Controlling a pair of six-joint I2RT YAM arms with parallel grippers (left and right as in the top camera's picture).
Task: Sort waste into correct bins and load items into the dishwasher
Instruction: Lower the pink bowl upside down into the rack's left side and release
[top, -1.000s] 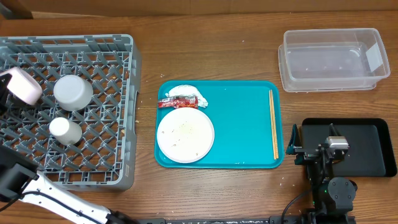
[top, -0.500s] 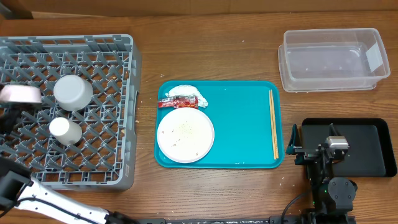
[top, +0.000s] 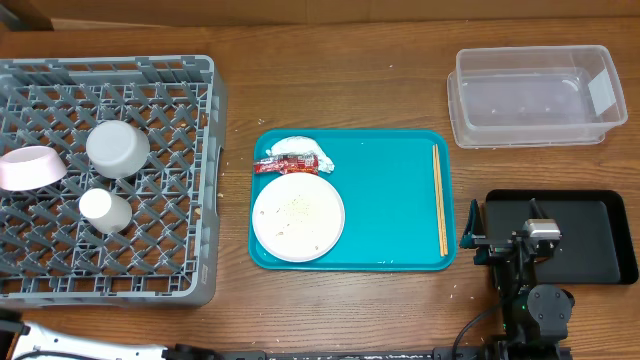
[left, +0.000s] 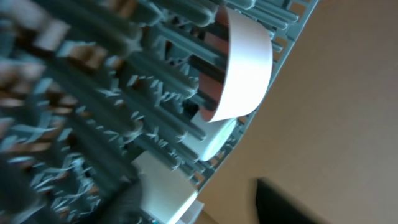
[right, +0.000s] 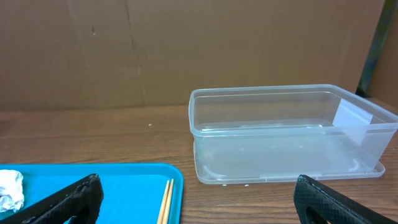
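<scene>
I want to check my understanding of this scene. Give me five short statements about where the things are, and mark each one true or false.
1. The white plate lies on the teal tray. True.
2. The grey-blue bowl, the white cup and the pink bowl are in the grey rack. True.
3. The chopsticks lie in the grey rack. False: they lie on the teal tray, near its right edge.
4. The napkin lies on the white plate. False: it lies on the teal tray beside the plate, next to the red wrapper.
5. The right hand is shut on the chopsticks. False: it is open and holds nothing.
</scene>
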